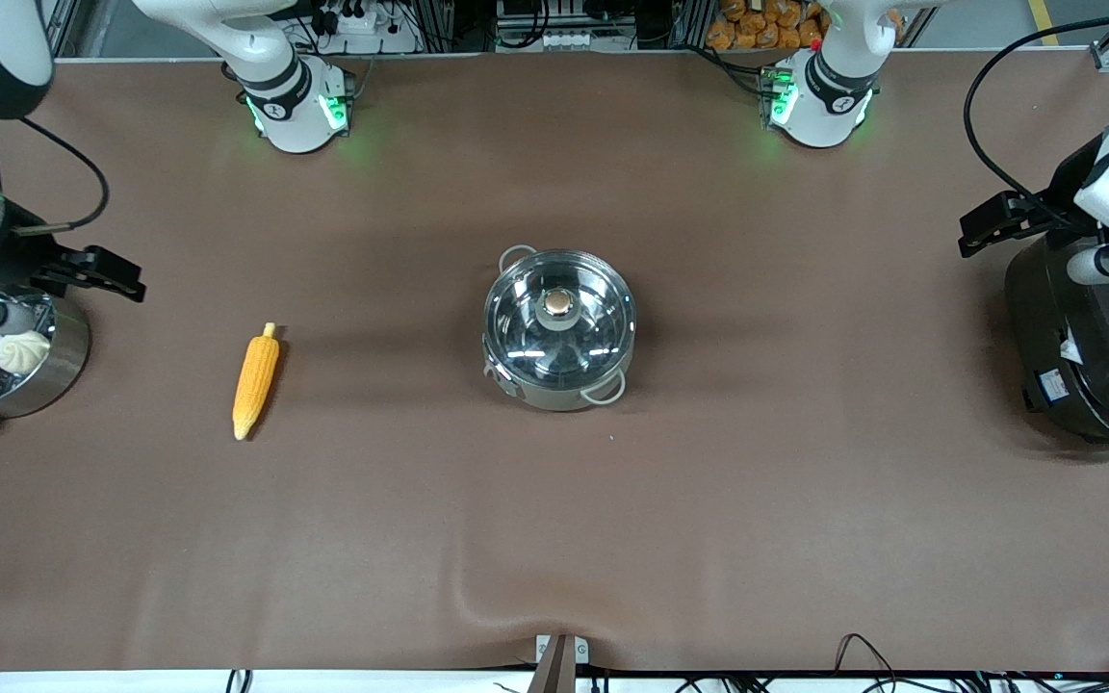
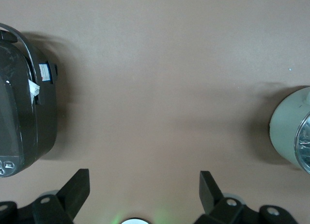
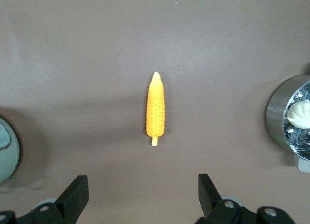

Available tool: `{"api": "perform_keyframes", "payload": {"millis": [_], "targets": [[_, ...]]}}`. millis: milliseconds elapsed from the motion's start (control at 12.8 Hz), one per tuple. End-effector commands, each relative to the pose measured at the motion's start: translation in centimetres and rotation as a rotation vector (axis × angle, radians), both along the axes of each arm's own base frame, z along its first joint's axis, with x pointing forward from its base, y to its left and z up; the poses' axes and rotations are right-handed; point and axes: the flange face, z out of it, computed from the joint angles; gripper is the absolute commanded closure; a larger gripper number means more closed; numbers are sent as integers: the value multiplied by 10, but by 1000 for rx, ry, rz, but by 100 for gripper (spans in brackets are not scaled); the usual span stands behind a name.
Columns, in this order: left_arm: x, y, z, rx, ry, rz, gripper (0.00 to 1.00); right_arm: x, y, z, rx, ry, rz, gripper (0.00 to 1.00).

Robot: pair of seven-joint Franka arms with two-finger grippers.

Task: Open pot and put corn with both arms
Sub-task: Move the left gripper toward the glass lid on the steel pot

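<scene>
The pot (image 1: 558, 327) serves as the landmark: it sits mid-tabletop (image 1: 554, 539) with its glass lid (image 1: 558, 320) on and the copper knob (image 1: 559, 304) centred, so nothing of the task is done yet.

Starting at the right arm's end of the tabletop, a steel steamer pot (image 1: 11, 358) with a white bun (image 1: 22, 350) stands at the edge, and the right claw (image 1: 92, 270) hangs high up, off to its side, with its fingers spread wide and empty. Between the steamer and the pot, well apart from both, lies the corn (image 1: 256, 381), its pale stub pointing toward the robots' bases. Past the pot, at the left arm's end, the left claw (image 1: 1002, 219) hangs over the black rice cooker (image 1: 1089, 337), likewise spread and holding nothing.

Risks, as I judge them: the knob is small and rounded, so an off-centre pinch could let the lid slip or drag the pot along the tabletop. The corn is round and tapered; closing on it near an end could roll it or squirt it out. Dropped across the rim, it may bridge the pot instead of falling in.

The front view alone shows the whole lid and knob; the left wrist view catches only the pot's wall (image 2: 290, 132) and part of the lid. The right wrist view shows the corn (image 3: 155, 108) lying midway between its fingers (image 3: 209, 192).
</scene>
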Motion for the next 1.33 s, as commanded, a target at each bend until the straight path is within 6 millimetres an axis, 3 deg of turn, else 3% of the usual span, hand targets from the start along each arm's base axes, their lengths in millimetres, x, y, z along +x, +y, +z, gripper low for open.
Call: {"api": "perform_keyframes", "payload": {"millis": [0, 312, 547, 703, 781, 1016, 1250], "targets": [[-3, 3, 5, -10, -5, -8, 0, 1, -31, -7, 10, 11, 22, 0], [2, 6, 1, -9, 1, -17, 0, -2, -37, -4, 21, -15, 4, 0], [3, -32, -9, -39, 23, -46, 0, -2, -37, -5, 21, -7, 3, 0], [3, -82, -23, -73, 56, 45, 0, -2, -37, -6, 21, -4, 6, 0], [1, -117, -27, -67, 61, 93, 0, -2, -38, -7, 21, -3, 4, 0], [-1, -214, -60, -47, 82, 237, 0, -1, -34, -8, 21, -1, 4, 0], [-13, -298, -99, -46, 70, 378, 0, 0, -36, -10, 21, 1, 1, 0]]}}
